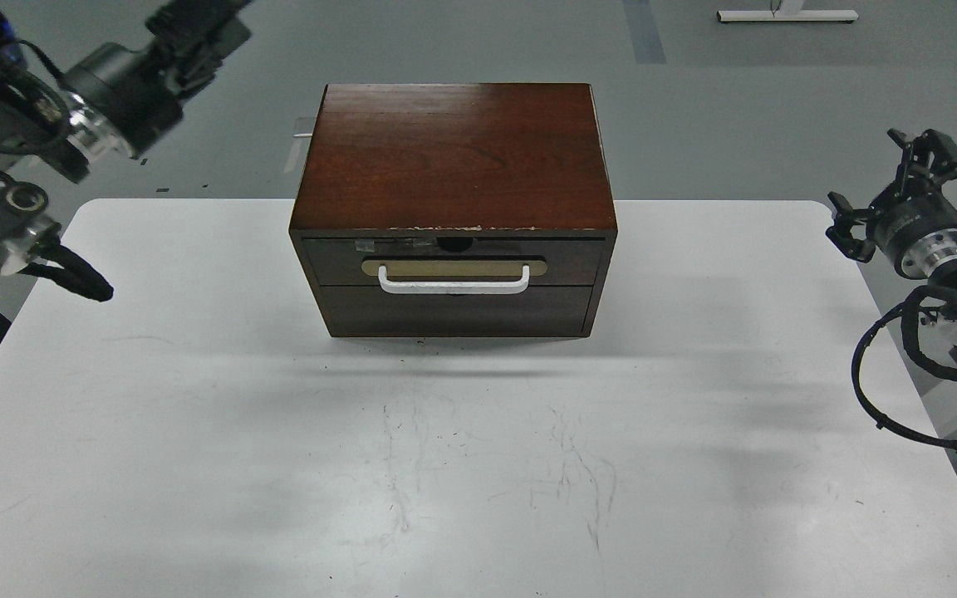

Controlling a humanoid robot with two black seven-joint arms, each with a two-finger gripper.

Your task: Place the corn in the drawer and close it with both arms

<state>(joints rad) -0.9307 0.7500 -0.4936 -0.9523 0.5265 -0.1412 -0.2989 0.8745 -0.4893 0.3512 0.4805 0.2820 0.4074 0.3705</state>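
Note:
The drawer [566, 262] is shut, flush in the front of a dark wood cabinet [453, 158] at the middle back of the white table [478, 465]. Its white bar handle [453, 287] sits on a tan plate. The corn is not in view. My left arm is raised at the top left, far from the cabinet. Its gripper [196, 21] is dark, blurred and partly cut by the frame's top edge. My right gripper [884, 189] hangs off the table's right edge with its fingers spread, empty, well right of the cabinet.
A plain dark panel [453, 311] lies below the drawer. Black cables [869, 390] loop from the right arm over the table's right edge. A left arm cable end [80, 278] hangs over the table's left edge. Grey floor lies behind.

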